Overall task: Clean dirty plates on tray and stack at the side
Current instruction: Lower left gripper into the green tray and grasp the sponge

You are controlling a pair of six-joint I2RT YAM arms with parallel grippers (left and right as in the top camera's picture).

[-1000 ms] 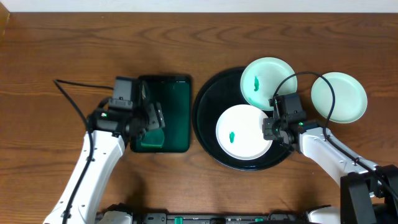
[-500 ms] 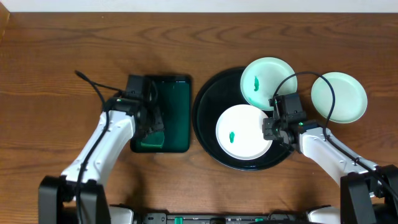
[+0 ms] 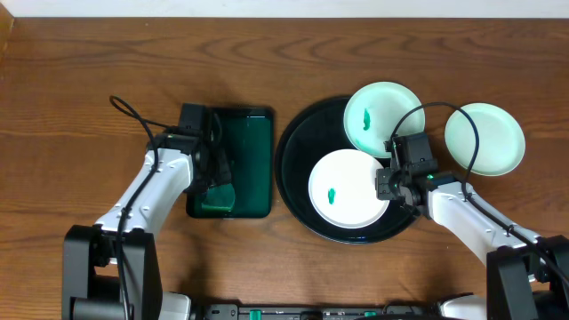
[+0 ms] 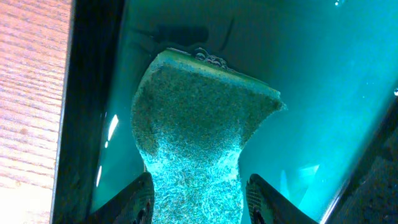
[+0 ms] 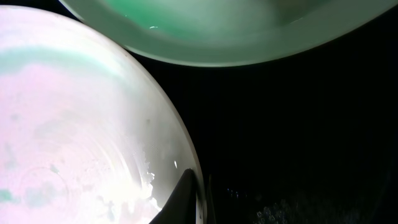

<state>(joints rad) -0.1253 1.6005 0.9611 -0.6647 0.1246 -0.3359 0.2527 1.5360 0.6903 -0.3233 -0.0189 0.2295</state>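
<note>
While on tray [image 3: 290, 174], plate [image 3: 347, 188] in gripper [image 3: 384, 186].

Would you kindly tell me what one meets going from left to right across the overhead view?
Dark green rectangular tray → black round tray → lone plate off the tray.

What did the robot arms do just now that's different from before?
The left arm swung closer to the green tray, and the left pincer closed in on the sponge, not yet squeezing it. The right pincer stayed shut at the near plate's rim. The other two plates and black tray did not move.
</note>
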